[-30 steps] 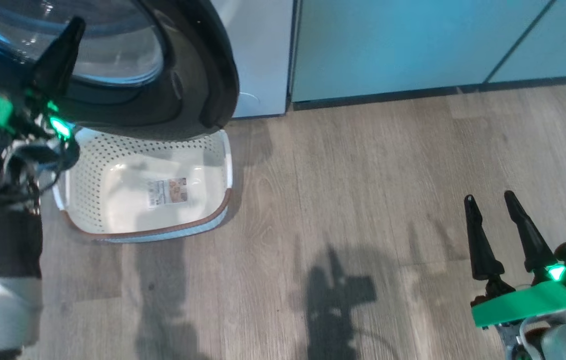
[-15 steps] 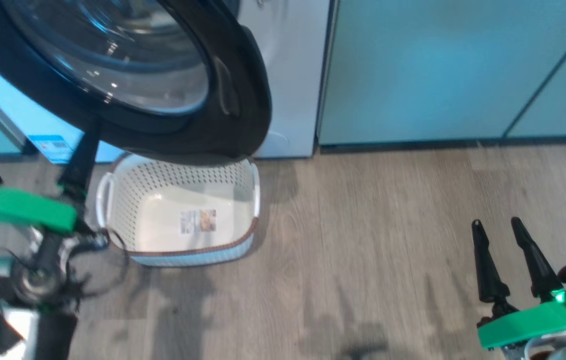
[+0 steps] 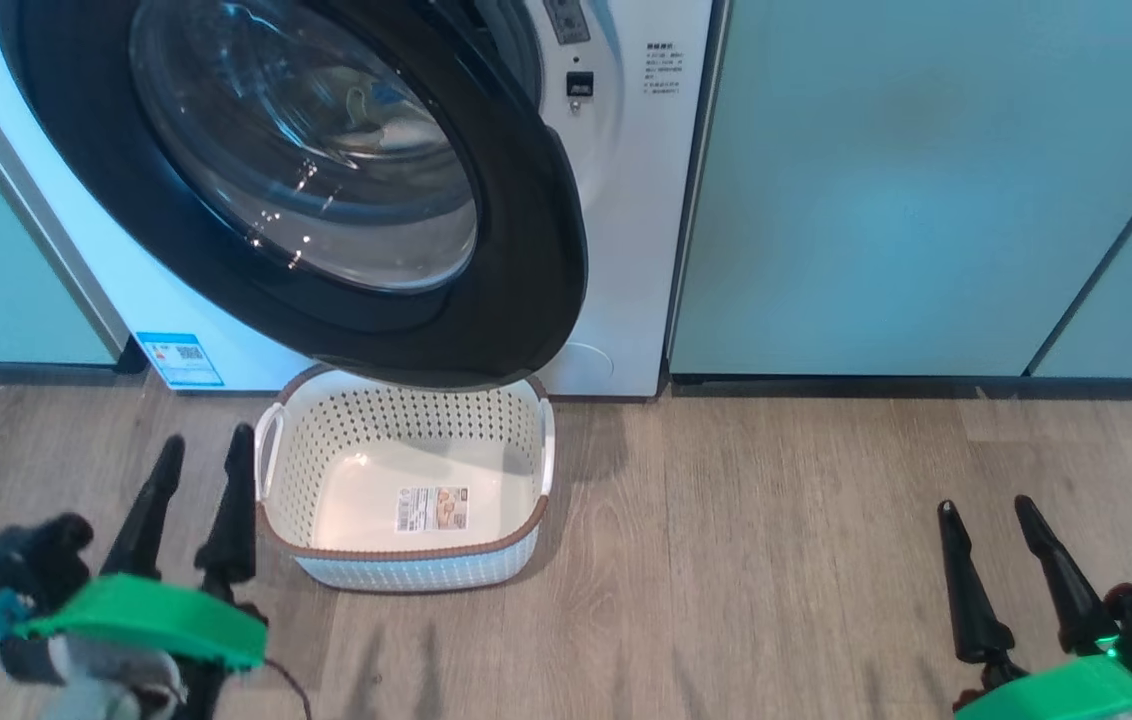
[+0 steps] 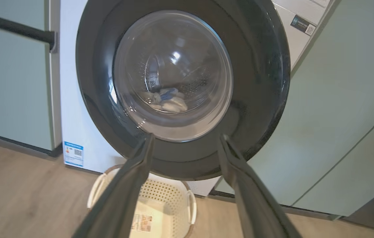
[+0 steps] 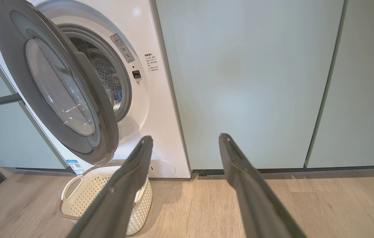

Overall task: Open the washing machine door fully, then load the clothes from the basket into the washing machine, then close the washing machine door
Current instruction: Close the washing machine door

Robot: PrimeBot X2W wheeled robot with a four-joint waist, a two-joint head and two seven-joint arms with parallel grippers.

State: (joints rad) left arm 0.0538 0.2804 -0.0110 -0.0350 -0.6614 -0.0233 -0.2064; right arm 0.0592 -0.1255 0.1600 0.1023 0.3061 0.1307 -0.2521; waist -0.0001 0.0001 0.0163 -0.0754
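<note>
The washing machine (image 3: 626, 200) stands white between cabinets. Its door (image 3: 326, 170), with black rim and clear glass, hangs partly swung out over the basket (image 3: 406, 490). From the right wrist, the door (image 5: 58, 82) stands ajar, with the steel drum (image 5: 107, 72) showing behind it. The clothes (image 4: 168, 100) show through the glass, lying in the drum. The basket (image 4: 147, 211) holds only its label. My left gripper (image 3: 206, 440) is open, low and just left of the basket, touching nothing. My right gripper (image 3: 984, 507) is open over the floor at the lower right.
Pale green cabinet panels (image 3: 926, 180) flank the machine, and the left one carries a dark bar handle (image 4: 15, 29). A blue sticker (image 3: 179, 358) and a round flap (image 3: 581, 365) sit low on the machine's front. Wood floor (image 3: 776, 560) stretches between my grippers.
My left gripper has come away from the door's rim, moved to the lower left and opened. The head view has shifted and shows more of the machine. The right gripper has kept its pose.
</note>
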